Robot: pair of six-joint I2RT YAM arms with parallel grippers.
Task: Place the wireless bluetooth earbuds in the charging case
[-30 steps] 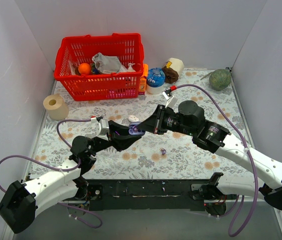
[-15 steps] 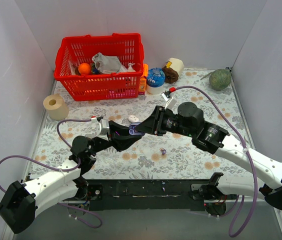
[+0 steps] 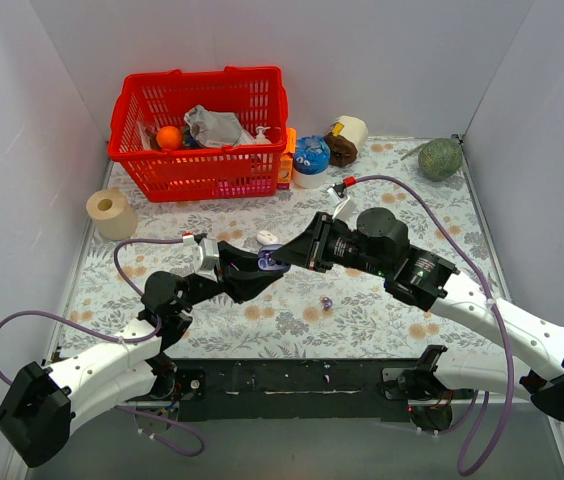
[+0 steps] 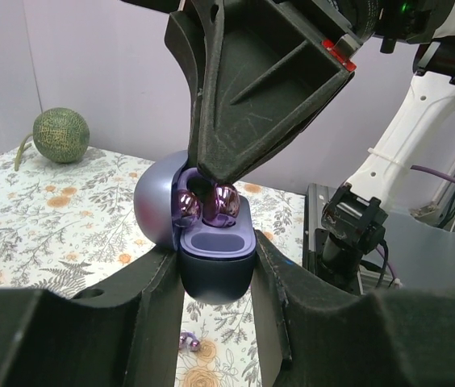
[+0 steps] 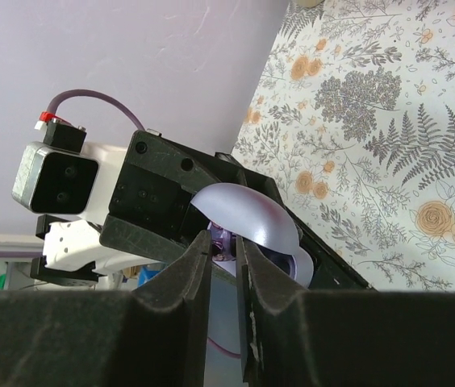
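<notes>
We see the left gripper (image 4: 214, 256) clamped on the small rounded lavender charging case (image 4: 215, 276), one finger against each side. It holds the case above the flower-patterned table cover (image 3: 292, 322), on the arms' side of the red plastic basket (image 3: 202, 150) and well apart from it. The lid stands open, and a shiny purple earbud (image 4: 227, 200) shows in the hollow beneath it. The right gripper (image 5: 223, 240) has its fingertips at that hollow with only a narrow gap between them; we cannot tell whether they pinch the bud. A second purple earbud (image 3: 326, 301) lies on the cover, farther from the basket than the case.
</notes>
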